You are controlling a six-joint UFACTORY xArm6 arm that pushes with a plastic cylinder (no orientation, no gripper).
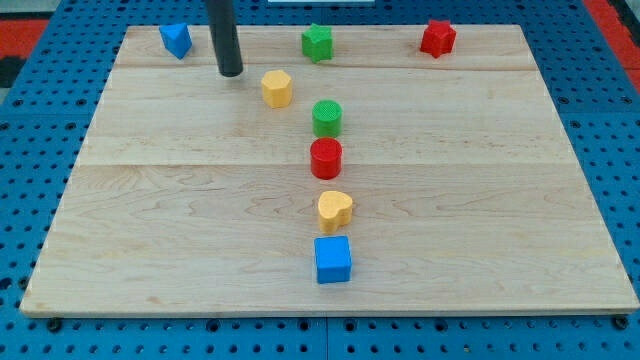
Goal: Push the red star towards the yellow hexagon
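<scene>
Camera view | my tip (231,72) left of yellow hexagon (277,88), no gripper fitted; red star (437,38) far right | risk: green star (317,42) blocks path

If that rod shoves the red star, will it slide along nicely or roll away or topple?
Probably slide. The red star looks squat with a flat base on the smooth wooden board, so toppling or rolling seems unlikely. Its points may make it spin if my tip pushes off-centre. It looks like a small, stiff block, likely light. My tip is now far to its left, beside the yellow hexagon.
</scene>
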